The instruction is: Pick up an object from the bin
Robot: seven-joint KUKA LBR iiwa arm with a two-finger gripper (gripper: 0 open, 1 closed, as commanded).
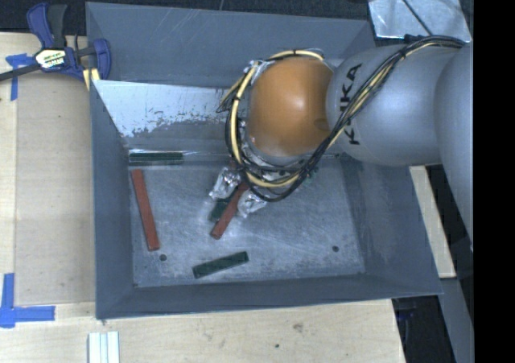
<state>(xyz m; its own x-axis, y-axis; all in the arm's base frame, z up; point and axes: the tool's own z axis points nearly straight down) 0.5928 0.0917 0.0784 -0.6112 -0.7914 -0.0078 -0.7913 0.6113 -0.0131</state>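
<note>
Hanging over red-brown stick [220,224], gripper [235,195] clear of walls [111,192].

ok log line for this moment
gripper: down at bin centre | over: short red-brown stick | beside it: dark green piece | grip: unclear

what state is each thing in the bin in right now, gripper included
gripper: open, low over the floor, astride the short red-brown stick
short red-brown stick: lying mid-bin, slanted
long red-brown stick: lying flat at the left
back green bar: lying flat along the back wall
front green bar: lying flat near the front wall
</note>
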